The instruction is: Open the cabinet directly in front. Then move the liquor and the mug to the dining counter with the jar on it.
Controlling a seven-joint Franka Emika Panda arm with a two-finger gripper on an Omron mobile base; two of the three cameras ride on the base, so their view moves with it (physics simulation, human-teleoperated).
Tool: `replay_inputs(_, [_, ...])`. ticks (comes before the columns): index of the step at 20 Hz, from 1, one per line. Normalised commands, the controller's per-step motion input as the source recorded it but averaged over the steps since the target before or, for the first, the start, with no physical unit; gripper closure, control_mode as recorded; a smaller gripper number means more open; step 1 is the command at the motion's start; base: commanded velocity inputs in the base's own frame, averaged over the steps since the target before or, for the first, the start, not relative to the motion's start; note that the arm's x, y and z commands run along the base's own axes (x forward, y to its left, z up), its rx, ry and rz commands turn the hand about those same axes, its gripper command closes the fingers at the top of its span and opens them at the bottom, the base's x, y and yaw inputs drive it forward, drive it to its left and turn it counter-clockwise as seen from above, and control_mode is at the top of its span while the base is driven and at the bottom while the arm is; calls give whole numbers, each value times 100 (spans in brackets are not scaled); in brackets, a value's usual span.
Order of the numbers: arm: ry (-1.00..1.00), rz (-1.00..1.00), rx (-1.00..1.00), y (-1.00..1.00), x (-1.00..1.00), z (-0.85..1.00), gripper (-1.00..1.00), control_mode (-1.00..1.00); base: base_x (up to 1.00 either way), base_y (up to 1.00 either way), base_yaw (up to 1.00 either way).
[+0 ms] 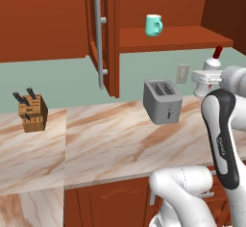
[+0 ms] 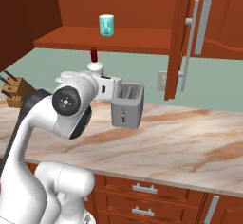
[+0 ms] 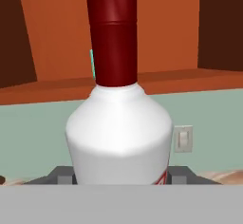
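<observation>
Gripper (image 3: 121,179) apparently clamping the liquor (image 3: 118,133) upright, clear of the cabinet (image 1: 108,38), for carrying; mug (image 1: 153,25) waiting on shelf.

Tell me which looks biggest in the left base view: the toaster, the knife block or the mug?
1. Grey metal two-slot toaster.
2. Brown wooden knife block with dark-handled knives.
3. Small teal ceramic mug on the cabinet shelf; it sits farther back, so it may look smaller than it is.
</observation>
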Motion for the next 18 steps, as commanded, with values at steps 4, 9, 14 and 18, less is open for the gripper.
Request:
replay_inputs(4, [-23, 0, 0, -2, -41, 0, 100, -100, 0, 0, 0])
replay_inputs(9, [0, 1, 0, 2, -5, 0, 100, -100, 0, 0, 0])
replay_inputs(14, [0, 0, 0, 0, 0, 0, 100, 100, -32, 4, 0])
replay_inputs(18, [0, 0, 0, 0, 0, 0, 100, 100, -90, 2, -8])
